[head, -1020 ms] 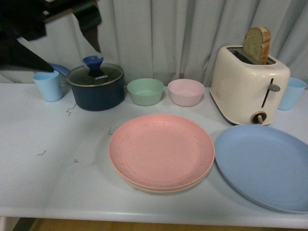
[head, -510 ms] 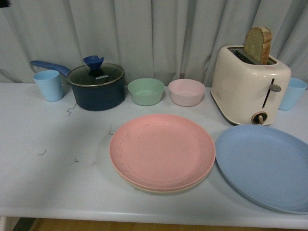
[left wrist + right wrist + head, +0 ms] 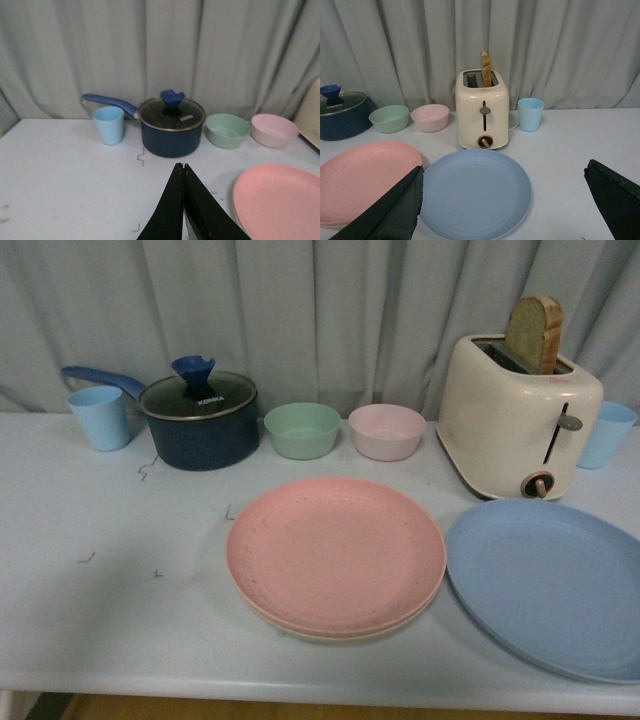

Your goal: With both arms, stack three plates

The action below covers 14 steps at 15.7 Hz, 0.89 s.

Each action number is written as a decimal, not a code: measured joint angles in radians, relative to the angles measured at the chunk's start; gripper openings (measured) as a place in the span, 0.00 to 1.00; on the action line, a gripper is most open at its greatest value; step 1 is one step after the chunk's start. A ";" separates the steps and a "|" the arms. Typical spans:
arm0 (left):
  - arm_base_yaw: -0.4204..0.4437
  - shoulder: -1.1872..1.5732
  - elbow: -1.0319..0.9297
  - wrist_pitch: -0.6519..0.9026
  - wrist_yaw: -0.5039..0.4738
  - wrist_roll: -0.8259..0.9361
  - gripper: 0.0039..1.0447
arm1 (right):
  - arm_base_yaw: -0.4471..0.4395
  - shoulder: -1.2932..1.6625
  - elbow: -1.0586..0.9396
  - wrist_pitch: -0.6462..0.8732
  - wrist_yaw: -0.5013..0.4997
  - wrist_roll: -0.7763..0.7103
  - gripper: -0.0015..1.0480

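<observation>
Plates (image 3: 335, 555) untouched; right jaws wide, empty.

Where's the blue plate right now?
Front view: the blue plate lies at right, in front of the toaster, beside the pink plate.

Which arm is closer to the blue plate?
Right. The right gripper is open, high up and back from the blue plate; the left gripper is shut, high up and away from the pink plate, farther off.
</observation>
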 joint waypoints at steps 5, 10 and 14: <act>0.042 -0.153 -0.085 -0.066 0.024 0.001 0.01 | 0.000 0.000 0.000 0.000 0.000 0.000 0.94; 0.040 -0.400 -0.198 -0.201 0.027 0.001 0.01 | 0.000 0.000 0.000 0.000 0.000 0.000 0.94; 0.040 -0.605 -0.198 -0.391 0.027 0.001 0.01 | 0.000 0.000 0.000 0.000 0.000 0.000 0.94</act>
